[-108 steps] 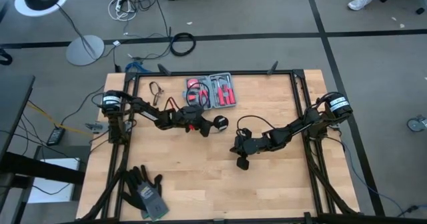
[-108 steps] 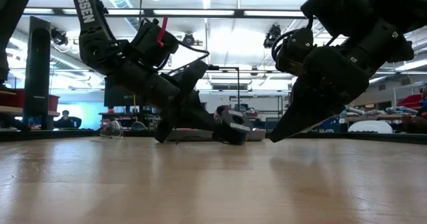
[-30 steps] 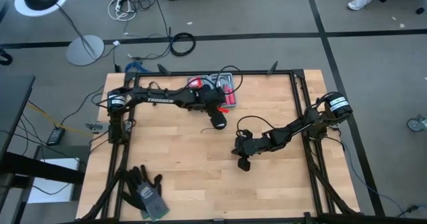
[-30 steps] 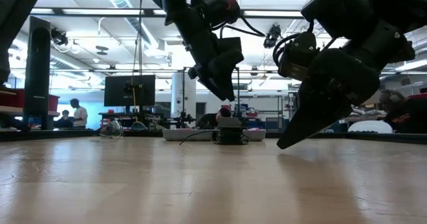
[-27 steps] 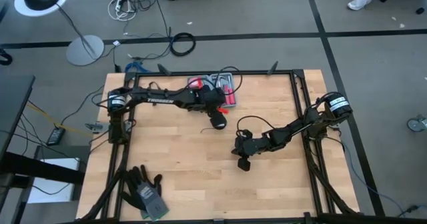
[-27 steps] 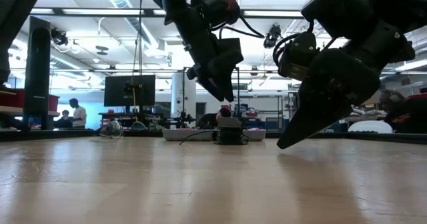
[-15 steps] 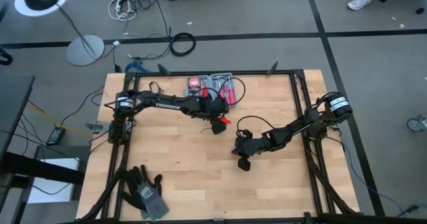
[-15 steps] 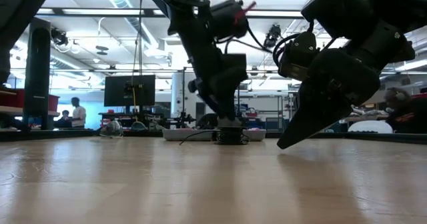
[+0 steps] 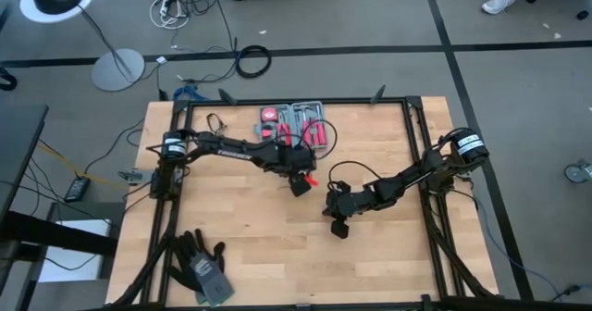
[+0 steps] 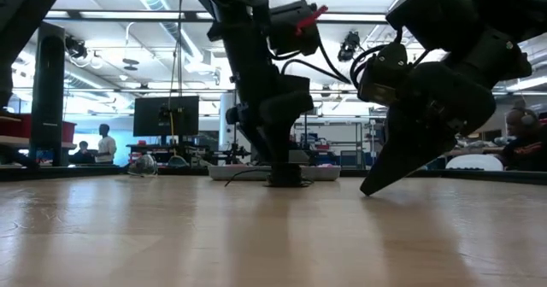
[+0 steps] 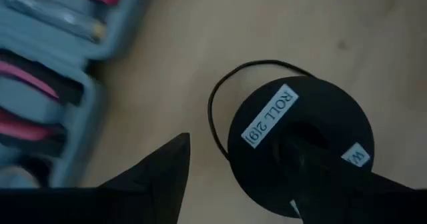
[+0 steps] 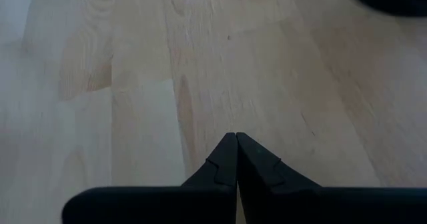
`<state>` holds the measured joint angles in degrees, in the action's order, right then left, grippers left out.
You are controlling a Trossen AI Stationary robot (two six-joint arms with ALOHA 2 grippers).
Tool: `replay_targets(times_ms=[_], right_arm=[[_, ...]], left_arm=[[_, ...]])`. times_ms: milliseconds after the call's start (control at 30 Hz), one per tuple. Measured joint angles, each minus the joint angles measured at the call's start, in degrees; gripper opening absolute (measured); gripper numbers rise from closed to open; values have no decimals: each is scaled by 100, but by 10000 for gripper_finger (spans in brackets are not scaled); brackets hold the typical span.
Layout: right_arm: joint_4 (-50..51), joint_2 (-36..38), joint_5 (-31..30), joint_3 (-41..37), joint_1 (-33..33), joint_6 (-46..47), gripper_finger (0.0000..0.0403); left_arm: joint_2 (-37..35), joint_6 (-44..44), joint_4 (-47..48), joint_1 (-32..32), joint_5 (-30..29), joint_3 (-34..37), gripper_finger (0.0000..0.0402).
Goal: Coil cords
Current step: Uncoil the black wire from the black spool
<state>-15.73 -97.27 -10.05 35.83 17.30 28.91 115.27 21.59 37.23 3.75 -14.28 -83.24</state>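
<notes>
The cord's round black disc [image 11: 300, 134], with a white label on its top, lies flat on the wood just in front of the red tool kit [image 9: 294, 126]. A thin black wire [image 11: 212, 114] loops out from its rim. My left gripper [image 11: 239, 141] points down over the disc, open, with one finger [image 11: 327, 177] over the disc's middle and the other [image 11: 157, 177] beside it over bare wood. The low view shows it down at the disc [image 10: 286, 182]. My right gripper [image 9: 337, 228] is shut and empty, to the right, tip low over the table. My left gripper comes at the disc from above, pointing down, one finger over the disc's middle [image 11: 303, 141]. I cannot tell whether that finger touches the disc. The disc lies flat on the table.
The open tool kit [image 11: 47, 71] lies close behind the disc at the far edge. A pair of dark gloves [image 9: 199, 269] lies at the near left corner. Bare wood stretches between the two grippers and toward the near edge.
My left gripper has opened and now stands low over the disc. The disc was tilted up in my left gripper and now lies flat on the table.
</notes>
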Motion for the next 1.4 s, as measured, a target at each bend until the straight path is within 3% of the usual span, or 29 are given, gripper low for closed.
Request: replay_targets(times_ms=[267,533,667,800,1033,1233,1400], right_arm=[[563,333,-23,0,281,109,2],[2024,1395,-1379,0,1363,668,1],[2167,1589,-2011,0,1897,970,1],[1548,1213,-2457,3,2160,918,3],[-791,-113,-2483,62,1823,-245,17],[-977,-380,-2451,348,1239,-521,42],[-993,-327,-2044,564,797,-622,80]], left_arm=[[1,966,187,-728,-7,0,223],[0,2283,489,-1534,-304,0,222],[1,2934,531,-1864,-420,0,222],[0,3428,658,-2022,-581,0,222],[1,3999,913,-2029,-822,2,222],[1,4162,960,-2022,-889,2,222],[-16,4342,1093,-2022,-1057,2,222]])
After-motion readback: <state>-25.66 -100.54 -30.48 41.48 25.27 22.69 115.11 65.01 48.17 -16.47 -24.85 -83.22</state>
